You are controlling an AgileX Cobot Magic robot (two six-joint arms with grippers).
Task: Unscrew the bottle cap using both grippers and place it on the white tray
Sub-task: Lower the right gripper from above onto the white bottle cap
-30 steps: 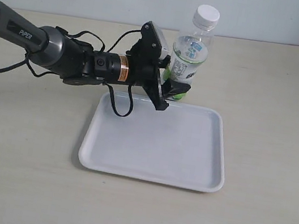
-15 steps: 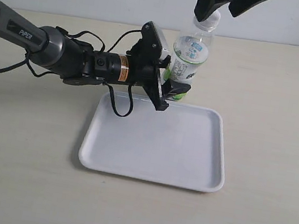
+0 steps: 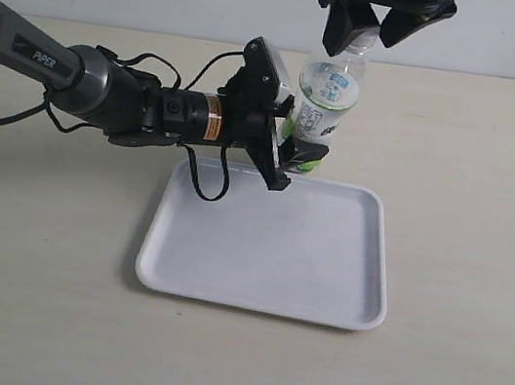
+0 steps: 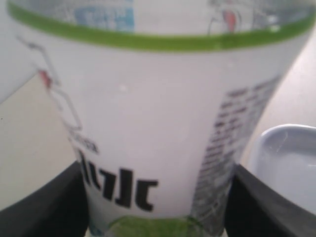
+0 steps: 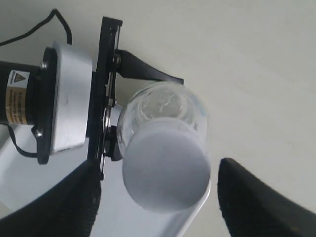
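Note:
The clear bottle (image 3: 325,105) with its lime label stands upright just behind the white tray (image 3: 267,253). My left gripper (image 3: 296,152) is shut on the bottle's lower body, and its black fingers (image 4: 44,207) press both sides of the label (image 4: 158,123). The white cap (image 3: 364,38) is on the bottle's neck. My right gripper (image 3: 372,29) hangs over it from above, open, with one finger on each side. In the right wrist view the cap (image 5: 165,168) sits between the fingers (image 5: 256,197) with a small gap on each side.
The grey PIPER arm (image 3: 79,74) with its orange band and loose black cable reaches in from the left, over the tray's far left corner. A corner of the tray (image 4: 289,163) shows beside the bottle. The pale tabletop (image 3: 475,189) lies all round.
My right gripper came into view from above and lowered around the cap. The bottle, the left gripper and the tray stayed put.

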